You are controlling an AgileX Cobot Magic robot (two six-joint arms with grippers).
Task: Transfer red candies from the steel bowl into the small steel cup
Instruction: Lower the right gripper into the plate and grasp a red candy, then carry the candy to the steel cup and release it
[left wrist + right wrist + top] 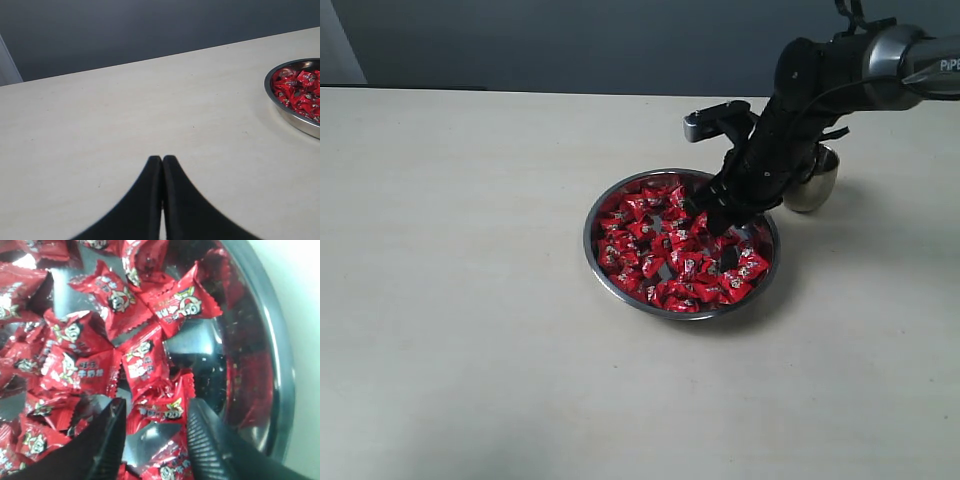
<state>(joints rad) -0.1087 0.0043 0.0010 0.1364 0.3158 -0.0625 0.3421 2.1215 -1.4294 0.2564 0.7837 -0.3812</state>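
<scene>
The steel bowl point(603, 262) sits mid-table, full of red candies point(655, 240). My right gripper point(720, 222) reaches down into the bowl's far right side. In the right wrist view its jaws stand open point(156, 412) on either side of a red candy point(157, 407), with a patch of bare bowl bottom point(192, 342) showing near it. The small steel cup point(815, 185) stands just behind the bowl to the right, partly hidden by the right arm. My left gripper point(162, 160) is shut on nothing, hovering over bare table; the bowl's edge point(280, 107) and its candies point(300, 92) show to one side.
The pale table point(470, 300) stretches wide to the left and front of the bowl. A dark wall runs behind its far edge. The right arm's body point(840, 75) hangs over the cup.
</scene>
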